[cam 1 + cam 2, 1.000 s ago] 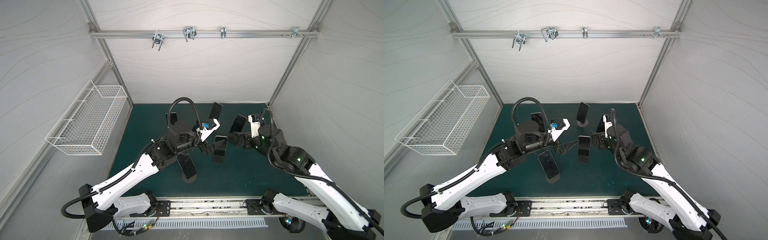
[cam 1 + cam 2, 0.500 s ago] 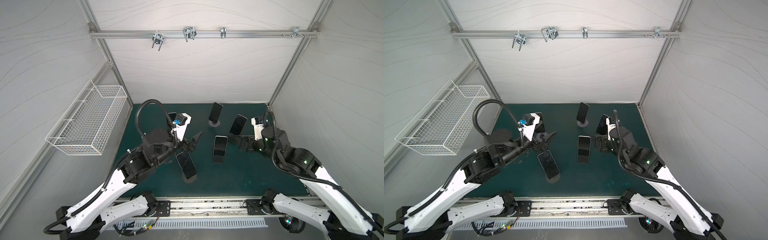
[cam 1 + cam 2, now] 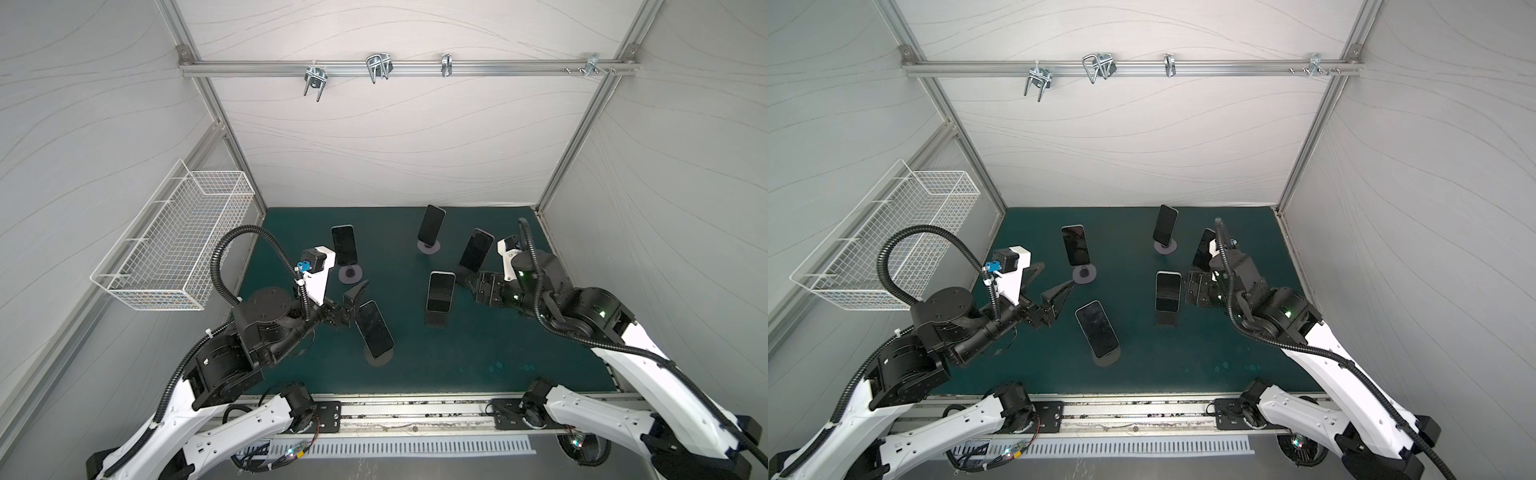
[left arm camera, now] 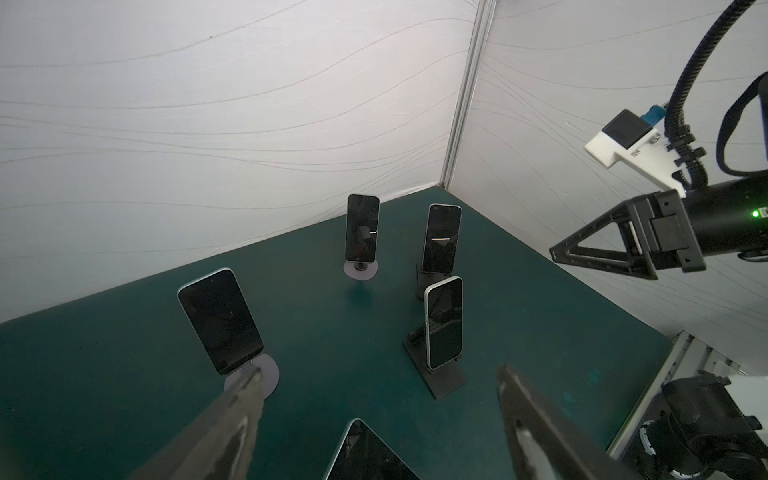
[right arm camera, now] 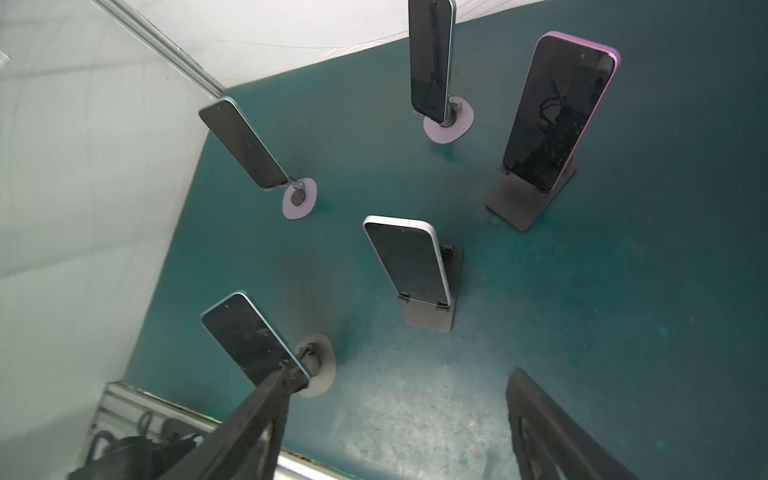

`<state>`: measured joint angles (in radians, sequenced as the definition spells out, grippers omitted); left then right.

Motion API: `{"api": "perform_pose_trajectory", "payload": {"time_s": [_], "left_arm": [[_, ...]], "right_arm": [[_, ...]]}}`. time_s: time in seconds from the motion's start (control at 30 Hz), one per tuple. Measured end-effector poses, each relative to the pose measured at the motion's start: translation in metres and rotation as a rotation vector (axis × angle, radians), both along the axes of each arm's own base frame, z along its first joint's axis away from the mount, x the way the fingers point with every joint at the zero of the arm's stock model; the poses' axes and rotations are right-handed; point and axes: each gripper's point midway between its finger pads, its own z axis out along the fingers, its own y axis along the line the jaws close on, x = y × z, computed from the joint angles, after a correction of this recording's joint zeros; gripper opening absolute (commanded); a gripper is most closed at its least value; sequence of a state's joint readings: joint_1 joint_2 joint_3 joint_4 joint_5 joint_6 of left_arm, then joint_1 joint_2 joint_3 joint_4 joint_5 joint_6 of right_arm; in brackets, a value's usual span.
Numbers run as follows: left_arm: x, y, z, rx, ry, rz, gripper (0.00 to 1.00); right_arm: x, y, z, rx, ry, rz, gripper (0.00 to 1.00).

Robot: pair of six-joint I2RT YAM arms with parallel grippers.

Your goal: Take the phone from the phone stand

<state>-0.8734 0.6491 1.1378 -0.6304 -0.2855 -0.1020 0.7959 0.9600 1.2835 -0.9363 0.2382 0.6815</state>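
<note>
Several dark-screened phones stand on stands on the teal mat (image 3: 478,357). My left gripper (image 3: 347,297) (image 3: 1050,286) is open beside the top end of the front-left phone (image 3: 374,329) (image 3: 1096,328), which leans on a round stand (image 3: 379,358). In the left wrist view that phone's top corner (image 4: 365,453) shows between the spread fingers (image 4: 245,399), touching neither. My right gripper (image 3: 1191,286) (image 5: 399,382) is open and empty, hovering just right of the middle phone (image 3: 440,291) (image 5: 409,259) on its black stand (image 5: 432,318).
A back-left phone (image 3: 344,245), a back-middle phone (image 3: 431,225) and a purple-edged right phone (image 5: 557,112) stand on their own stands. A white wire basket (image 3: 178,245) hangs on the left wall. A metal rail (image 3: 415,409) runs along the mat's front edge.
My left arm has drawn back from the middle of the mat to the front-left phone, and its jaws have narrowed a little. The right gripper's jaws have narrowed too; it has barely shifted.
</note>
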Motion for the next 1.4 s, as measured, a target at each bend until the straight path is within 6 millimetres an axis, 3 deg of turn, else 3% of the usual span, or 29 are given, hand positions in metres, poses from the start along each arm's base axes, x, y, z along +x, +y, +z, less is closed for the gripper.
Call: {"api": "perform_pose_trajectory", "payload": {"time_s": [0.27,0.63,0.77,0.93,1.1,1.4], "left_arm": [[0.003,0.009,-0.008,0.006,0.056,0.065,0.87],[0.014,0.048,-0.002,-0.050,0.041,0.289,0.85],[0.014,0.064,-0.007,-0.053,0.070,0.372,0.85],[0.009,0.084,-0.004,-0.038,0.085,0.445,0.84],[0.007,0.096,0.007,-0.010,0.099,0.496,0.84],[0.025,0.079,-0.004,0.109,0.167,0.534,0.90]], "right_arm": [[0.005,0.044,0.018,0.017,0.063,0.083,0.81],[0.031,0.114,0.064,0.039,-0.024,0.295,0.78],[0.042,0.137,0.061,0.028,-0.030,0.349,0.77],[0.052,0.155,0.048,0.018,-0.025,0.379,0.77],[0.059,0.169,0.050,0.033,-0.044,0.393,0.76],[0.056,0.177,0.057,0.042,-0.083,0.404,0.73]]}}
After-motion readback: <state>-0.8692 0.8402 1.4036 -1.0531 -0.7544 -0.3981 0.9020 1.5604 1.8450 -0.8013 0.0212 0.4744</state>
